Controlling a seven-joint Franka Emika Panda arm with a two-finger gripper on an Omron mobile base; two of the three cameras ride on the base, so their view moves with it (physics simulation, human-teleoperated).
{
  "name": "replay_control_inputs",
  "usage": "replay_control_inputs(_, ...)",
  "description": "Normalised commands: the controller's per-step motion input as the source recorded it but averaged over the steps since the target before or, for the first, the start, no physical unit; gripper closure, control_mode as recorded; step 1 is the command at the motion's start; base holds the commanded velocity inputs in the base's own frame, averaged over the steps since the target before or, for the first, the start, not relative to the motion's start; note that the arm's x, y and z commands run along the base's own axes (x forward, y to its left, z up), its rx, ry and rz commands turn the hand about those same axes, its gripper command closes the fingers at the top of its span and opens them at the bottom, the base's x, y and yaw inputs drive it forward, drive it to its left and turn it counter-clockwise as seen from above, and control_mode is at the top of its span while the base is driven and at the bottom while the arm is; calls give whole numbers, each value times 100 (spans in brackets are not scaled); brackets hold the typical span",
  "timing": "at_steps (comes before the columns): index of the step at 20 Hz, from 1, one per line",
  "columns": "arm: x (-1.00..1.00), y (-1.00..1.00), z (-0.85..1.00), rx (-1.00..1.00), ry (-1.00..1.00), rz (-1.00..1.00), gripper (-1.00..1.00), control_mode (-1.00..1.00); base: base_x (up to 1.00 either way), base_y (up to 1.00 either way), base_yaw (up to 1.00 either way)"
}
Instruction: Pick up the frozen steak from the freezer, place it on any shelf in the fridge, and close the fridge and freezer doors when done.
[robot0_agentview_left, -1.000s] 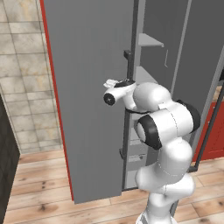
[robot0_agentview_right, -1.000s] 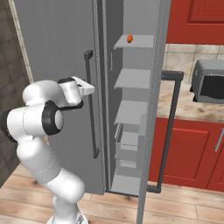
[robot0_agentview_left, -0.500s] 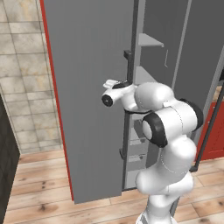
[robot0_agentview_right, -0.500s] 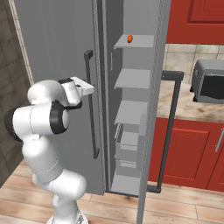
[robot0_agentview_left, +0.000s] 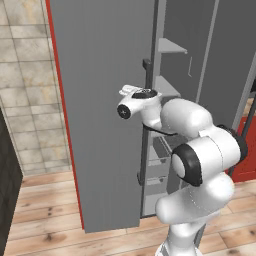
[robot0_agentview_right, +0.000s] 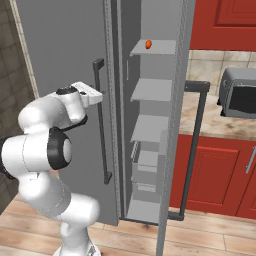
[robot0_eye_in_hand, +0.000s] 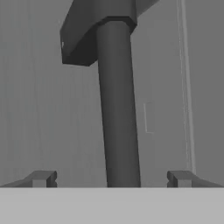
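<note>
The claw (robot0_eye_in_hand: 111, 179) is spread wide, one finger tip (robot0_eye_in_hand: 42, 178) on each side of the dark bar handle (robot0_eye_in_hand: 117, 109) of the wide door (robot0_agentview_right: 65, 65), just below the handle's upper bracket, touching nothing. The narrow door (robot0_agentview_right: 172, 125) stands wide open. Between them, a small red item (robot0_agentview_right: 148, 44), perhaps the steak, lies on the top narrow shelf (robot0_agentview_right: 160, 49) near its left edge.

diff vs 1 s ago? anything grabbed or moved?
Barely anything. The arm has shifted posture slightly, with the elbow a little lower, while the gripper stays at the dark bar handle of the wide door, fingers open either side of the bar, not closed on it. Nothing taken or released. The wide door has come open slightly; the narrow door, the shelves and the small orange-red item on the top shelf are as before.
</note>
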Motion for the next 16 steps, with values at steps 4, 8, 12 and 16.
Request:
replay_control_inputs(4, -27, 0, 87, 0, 2, 0, -100, -100, 0, 0, 0)
replay_control_inputs(8, -75, 0, 81, 0, 7, 0, -100, -100, 0, 0, 0)
replay_control_inputs(12, -53, 0, 71, 2, 17, 1, -100, -100, 0, 0, 0)
replay_control_inputs(16, -100, 0, 90, 9, 14, 5, -100, -100, 0, 0, 0)
